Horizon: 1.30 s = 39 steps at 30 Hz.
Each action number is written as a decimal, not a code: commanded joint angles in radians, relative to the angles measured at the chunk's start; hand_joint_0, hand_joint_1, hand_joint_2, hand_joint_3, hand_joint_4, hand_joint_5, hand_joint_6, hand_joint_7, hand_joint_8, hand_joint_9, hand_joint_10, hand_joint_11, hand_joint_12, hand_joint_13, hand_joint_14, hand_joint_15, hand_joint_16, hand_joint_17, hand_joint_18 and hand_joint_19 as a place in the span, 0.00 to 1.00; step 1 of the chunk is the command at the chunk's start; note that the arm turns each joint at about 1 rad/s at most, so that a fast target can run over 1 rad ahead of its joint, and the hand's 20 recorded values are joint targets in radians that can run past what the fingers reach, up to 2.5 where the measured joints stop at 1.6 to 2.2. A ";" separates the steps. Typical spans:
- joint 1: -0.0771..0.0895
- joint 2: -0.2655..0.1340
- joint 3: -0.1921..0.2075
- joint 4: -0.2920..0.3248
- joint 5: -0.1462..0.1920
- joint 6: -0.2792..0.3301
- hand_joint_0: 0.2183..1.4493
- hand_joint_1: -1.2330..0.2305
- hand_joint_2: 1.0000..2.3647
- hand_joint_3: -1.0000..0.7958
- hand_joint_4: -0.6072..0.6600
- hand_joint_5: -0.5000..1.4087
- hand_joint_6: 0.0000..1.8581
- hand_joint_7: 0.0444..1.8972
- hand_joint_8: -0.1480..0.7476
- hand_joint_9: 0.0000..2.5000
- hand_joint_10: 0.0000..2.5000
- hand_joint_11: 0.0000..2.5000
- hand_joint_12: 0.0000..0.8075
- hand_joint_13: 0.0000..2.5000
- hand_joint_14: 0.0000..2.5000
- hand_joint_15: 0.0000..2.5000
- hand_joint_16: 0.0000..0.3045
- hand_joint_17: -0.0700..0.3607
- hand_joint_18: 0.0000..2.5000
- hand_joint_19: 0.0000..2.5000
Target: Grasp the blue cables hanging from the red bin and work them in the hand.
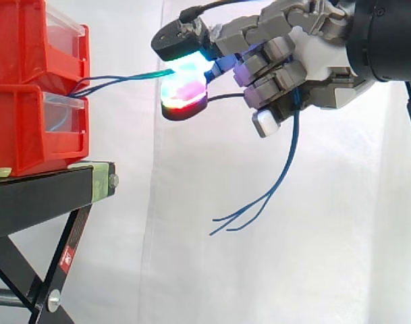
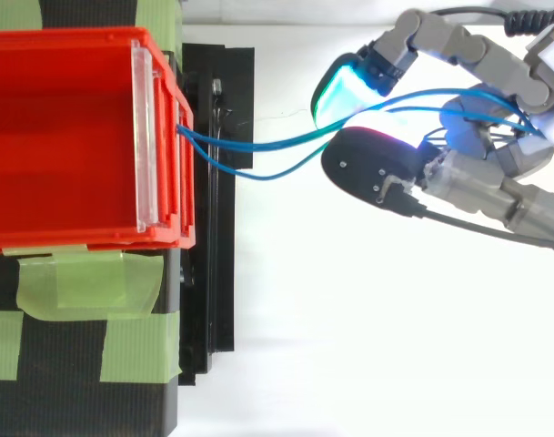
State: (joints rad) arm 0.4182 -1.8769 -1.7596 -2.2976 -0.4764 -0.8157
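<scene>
Stand: A black stand (image 1: 50,185) is seen at the lower left of the side view. It is patched with green tape (image 2: 85,282) in the top view.
Bins: Two red bins (image 1: 23,128) are stacked on the stand at the left edge. The upper one is seen open from above (image 2: 58,137).
Hand: The hand (image 1: 320,61) is located at the upper right of both views, well apart from the bins. The palm is kept to the right and the fingers are pointed left toward the bins.
Cables: The blue cables (image 1: 124,79) leave the bin front where the upper bin meets the lower one.
Key relation: The cables lie to the left of the hand. Their long axis runs nearly level from bin to hand and rises slightly toward the right in the side view. In the top view (image 2: 258,155) the strands are spread a little, with one bowed lower in the frame.
Grasp: The cables are pinched between two glowing pads (image 1: 185,101) that are closed against each other. The other fingers are curled toward the palm.
Free ends: Past the pinch the cables are led through the hand. They hang below it, and the ends (image 1: 259,202) curve toward the lower centre of the side view.
Judgement: The grasp appears made. Working the cables is judged to depend on motion along the bin-to-hand line, as little slack is visible there.
</scene>
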 commanded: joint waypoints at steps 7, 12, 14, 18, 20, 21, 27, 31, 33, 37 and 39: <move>-0.002 0.001 -0.001 -0.005 -0.004 -0.003 0.58 0.45 0.22 0.75 0.73 0.41 0.12 0.69 0.81 0.68 1.00 1.00 0.87 0.84 1.00 0.86 0.69 0.53 1.00 0.31; -0.002 0.001 0.000 -0.005 -0.005 -0.003 0.52 0.44 0.01 0.34 0.71 0.40 0.07 0.72 0.81 0.68 1.00 1.00 0.87 0.84 1.00 0.86 0.69 0.53 1.00 0.31; -0.002 0.001 0.000 -0.005 -0.005 -0.003 0.50 0.46 0.01 0.23 0.71 0.40 0.05 0.73 0.81 0.68 1.00 1.00 0.87 0.84 1.00 0.86 0.69 0.53 1.00 0.31; -0.002 -0.001 0.000 -0.005 -0.005 -0.003 0.50 0.47 0.01 0.17 0.71 0.41 0.05 0.73 0.81 0.68 1.00 1.00 0.87 0.84 1.00 0.86 0.69 0.53 1.00 0.31; -0.002 -0.001 0.000 -0.006 -0.005 -0.005 0.50 0.47 0.01 0.16 0.72 0.41 0.05 0.73 0.81 0.68 1.00 1.00 0.87 0.84 1.00 0.86 0.69 0.53 1.00 0.31; -0.002 -0.001 0.000 -0.006 -0.005 -0.005 0.50 0.47 0.01 0.16 0.72 0.41 0.05 0.73 0.81 0.68 1.00 1.00 0.87 0.84 1.00 0.86 0.69 0.53 1.00 0.31; -0.002 0.001 0.000 -0.006 -0.005 -0.003 0.52 0.45 0.01 0.16 0.72 0.42 0.07 0.72 0.81 0.68 1.00 1.00 0.87 0.84 1.00 0.86 0.69 0.53 1.00 0.31; -0.002 0.001 0.000 -0.006 -0.005 -0.003 0.56 0.44 0.01 0.19 0.71 0.43 0.07 0.72 0.81 0.68 1.00 1.00 0.87 0.84 1.00 0.86 0.69 0.53 1.00 0.31; -0.004 -0.001 -0.001 -0.006 -0.005 -0.003 0.58 0.43 0.01 0.23 0.71 0.43 0.07 0.72 0.81 0.68 1.00 1.00 0.87 0.84 1.00 0.86 0.69 0.53 1.00 0.31; -0.004 0.001 -0.001 -0.011 -0.004 -0.003 0.59 0.43 0.02 0.31 0.72 0.43 0.05 0.73 0.81 0.68 1.00 1.00 0.87 0.84 1.00 0.86 0.69 0.53 1.00 0.31; -0.004 0.001 -0.001 -0.010 -0.005 -0.005 0.59 0.43 0.02 0.37 0.72 0.44 0.04 0.73 0.81 0.68 1.00 1.00 0.87 0.84 1.00 0.86 0.69 0.53 1.00 0.31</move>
State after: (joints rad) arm 0.4144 -1.8768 -1.7599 -2.3080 -0.4811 -0.8192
